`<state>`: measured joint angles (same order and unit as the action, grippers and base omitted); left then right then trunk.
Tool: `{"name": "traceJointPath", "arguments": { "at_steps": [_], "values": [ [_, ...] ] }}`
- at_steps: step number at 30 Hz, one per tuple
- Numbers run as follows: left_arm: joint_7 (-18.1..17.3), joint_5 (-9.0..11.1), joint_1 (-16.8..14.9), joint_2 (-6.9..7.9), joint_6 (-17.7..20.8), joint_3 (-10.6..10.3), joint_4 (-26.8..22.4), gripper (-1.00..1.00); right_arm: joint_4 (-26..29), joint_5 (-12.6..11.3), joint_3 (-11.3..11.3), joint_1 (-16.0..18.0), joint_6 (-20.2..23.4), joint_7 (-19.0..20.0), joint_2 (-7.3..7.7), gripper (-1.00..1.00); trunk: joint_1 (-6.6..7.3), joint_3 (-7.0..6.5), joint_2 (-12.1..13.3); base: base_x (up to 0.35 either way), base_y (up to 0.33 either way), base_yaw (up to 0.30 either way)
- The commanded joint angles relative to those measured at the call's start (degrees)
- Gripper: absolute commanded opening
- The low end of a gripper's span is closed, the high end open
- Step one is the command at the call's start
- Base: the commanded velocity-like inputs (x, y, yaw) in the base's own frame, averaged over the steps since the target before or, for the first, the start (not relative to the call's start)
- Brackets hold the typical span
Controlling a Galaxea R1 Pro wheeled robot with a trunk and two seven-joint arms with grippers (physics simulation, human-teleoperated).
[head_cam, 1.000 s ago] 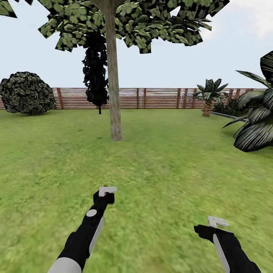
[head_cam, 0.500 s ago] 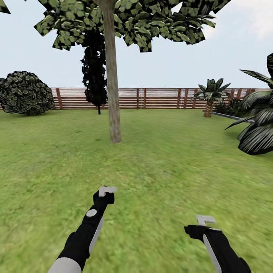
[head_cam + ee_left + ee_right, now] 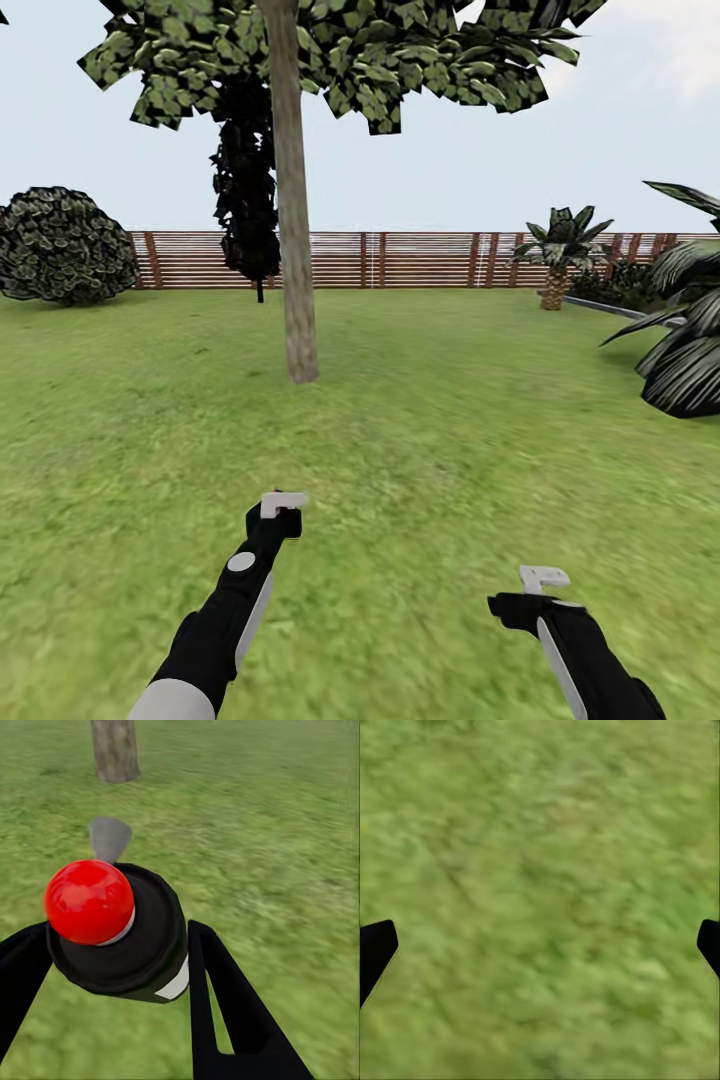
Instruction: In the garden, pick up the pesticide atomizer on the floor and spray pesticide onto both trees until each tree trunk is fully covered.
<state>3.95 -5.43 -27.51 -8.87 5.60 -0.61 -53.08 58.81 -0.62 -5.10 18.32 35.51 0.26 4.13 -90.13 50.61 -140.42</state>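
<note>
We see a wide green lawn (image 3: 420, 440) with a tree (image 3: 330, 50) standing in the upper left of the head frame, its bare grey-brown tree trunk (image 3: 293, 230) rising straight from the grass into blocky green leaves at the top edge. Behind it a dark column-shaped tree (image 3: 245, 190) stands against a brown slatted fence (image 3: 420, 260) that crosses the middle of the frame; a round bush (image 3: 62, 245) sits at the far left, a small palm (image 3: 560, 250) at the right near the fence, and large striped leaves (image 3: 685, 350) reach in from the right edge. In the lower left centre of the head frame our left gripper (image 3: 282, 505) points toward the trunk, and in its wrist view the two black fingers (image 3: 232, 1005) close against the sides of the pesticide atomizer (image 3: 127, 937), a dark bottle with a red ball top and a white label patch at its lower edge; we can read no writing or brand on that patch. The base of the trunk shows at the upper left of that wrist frame. Our right gripper (image 3: 545, 580) sits in the lower right of the head frame, and in its wrist view the two fingertips (image 3: 375, 949) stand far apart at the frame's side edges, with nothing but grass between them.
</note>
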Motion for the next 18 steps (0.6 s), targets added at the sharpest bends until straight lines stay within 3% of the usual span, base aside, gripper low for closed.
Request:
{"name": "traceJointPath", "arguments": {
  "at_steps": [1,9,18],
  "values": [
    [0.01,-0.02,0.00,0.02,-0.02,0.00,-0.01,-1.00,0.03,0.00,0.00,0.00,0.00,0.00,0.00,1.00,0.00,0.00,0.00,0.337,0.000,0.000],
    [0.01,-0.02,0.00,0.06,0.01,0.00,-0.02,-1.00,0.21,0.00,0.00,0.02,0.00,-0.04,-0.06,1.00,0.00,0.04,0.00,0.338,0.000,0.019],
    [0.01,-0.02,0.00,0.03,0.02,0.00,-0.03,-1.00,0.25,0.00,0.00,0.03,0.02,-0.09,-0.07,1.00,0.00,0.45,0.00,0.337,0.000,0.190]
  ]
}}
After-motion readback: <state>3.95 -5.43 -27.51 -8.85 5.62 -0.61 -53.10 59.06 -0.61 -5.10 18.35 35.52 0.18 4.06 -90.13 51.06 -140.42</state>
